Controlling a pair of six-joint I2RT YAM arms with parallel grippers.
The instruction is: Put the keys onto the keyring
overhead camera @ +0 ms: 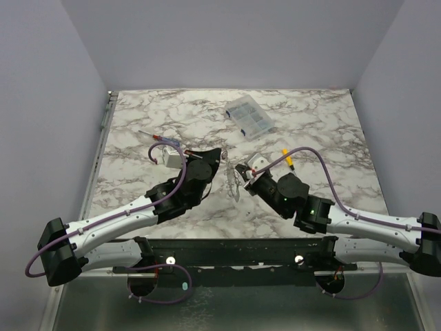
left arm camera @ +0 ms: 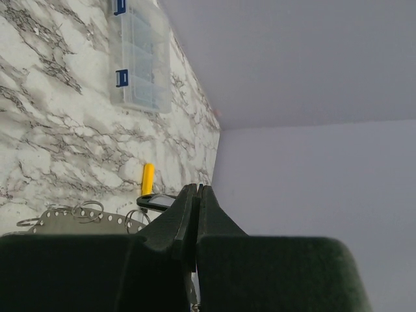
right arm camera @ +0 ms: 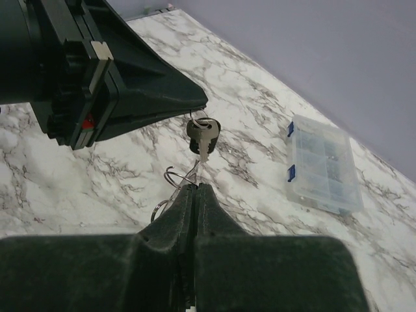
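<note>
In the right wrist view my left gripper [right arm camera: 203, 104] is shut on a small ring from which a silvery key [right arm camera: 203, 133] hangs. The key's blade points down to my right gripper [right arm camera: 197, 186], which is shut on a wire keyring [right arm camera: 171, 177]; a second ring [right arm camera: 159, 209] shows beside its fingers. In the top view the two grippers, left [overhead camera: 220, 154] and right [overhead camera: 241, 178], meet over the table's middle with the silvery cluster [overhead camera: 230, 179] between them. In the left wrist view the left gripper [left arm camera: 197, 188] has its jaws pressed together.
A clear plastic organizer box [overhead camera: 249, 117] lies at the back; it also shows in the right wrist view [right arm camera: 324, 166]. A yellow-handled screwdriver [overhead camera: 288, 158] lies right of centre, a blue-handled one [overhead camera: 162, 138] to the left. A perforated grey strap with rings [left arm camera: 78, 220] shows in the left wrist view.
</note>
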